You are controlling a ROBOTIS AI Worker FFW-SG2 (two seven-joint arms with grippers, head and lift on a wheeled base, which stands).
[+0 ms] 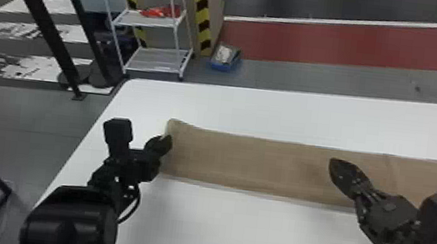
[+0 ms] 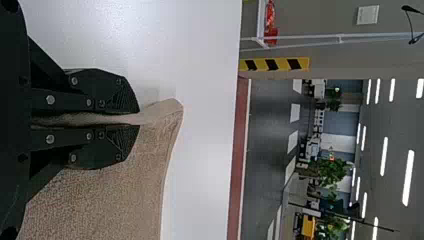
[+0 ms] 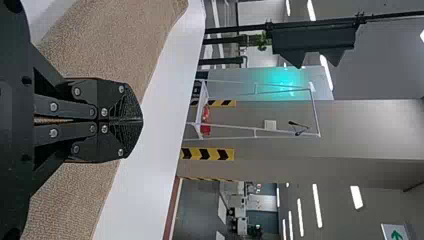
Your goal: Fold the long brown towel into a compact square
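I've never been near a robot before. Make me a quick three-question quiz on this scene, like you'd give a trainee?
1. Multiple choice: Which part of the brown towel is the left hand gripping?
A. The middle
B. The robot's left end
C. The robot's right end

2. True or false: The fingertips of the right hand are together.

3. Fill in the colour: The towel lies on a ____ table.

Key: 1. B; 2. true; 3. white

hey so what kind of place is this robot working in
Probably a robotics lab or workshop floor: a white wire-style shelf rack stands beyond the table, with black-and-yellow hazard striping and a red painted floor strip nearby.
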